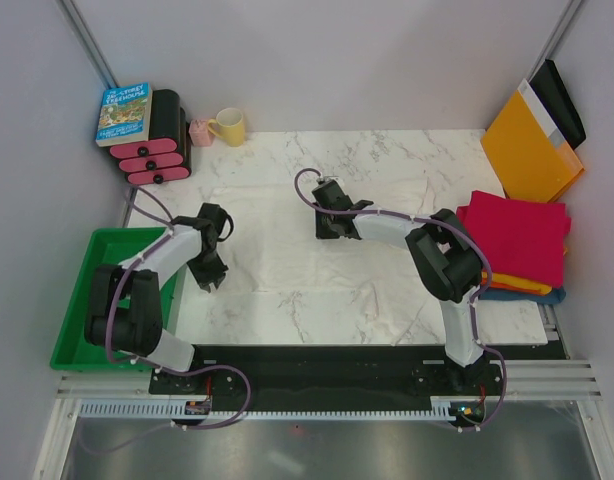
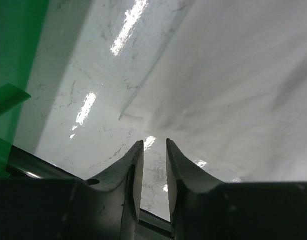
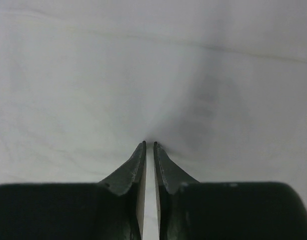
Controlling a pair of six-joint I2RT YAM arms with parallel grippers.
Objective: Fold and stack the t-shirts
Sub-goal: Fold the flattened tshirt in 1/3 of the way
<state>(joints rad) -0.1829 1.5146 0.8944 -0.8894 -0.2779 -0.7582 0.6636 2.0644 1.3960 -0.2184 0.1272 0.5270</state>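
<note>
White shirt (image 1: 287,265) looks thin and limp: pinch its hem. Your left gripper (image 2: 152,144), beside its edge, is barely open and empty. Right gripper (image 3: 149,144), on it, is nearly closed; hold unclear.

We saw plain white walls (image 1: 317,60) enclosing a marbled white table (image 1: 262,150); overhead light glared off its surface.

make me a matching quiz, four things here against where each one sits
Things:
1. white t-shirt
2. red t-shirt
3. green tray
4. yellow mug

Places:
a. beside the pink cup, far left
b. spread across the middle of the table
c. on top of the folded stack, right side
d. beyond the table's left edge, near side

Pairs: 1-b, 2-c, 3-d, 4-a
</note>
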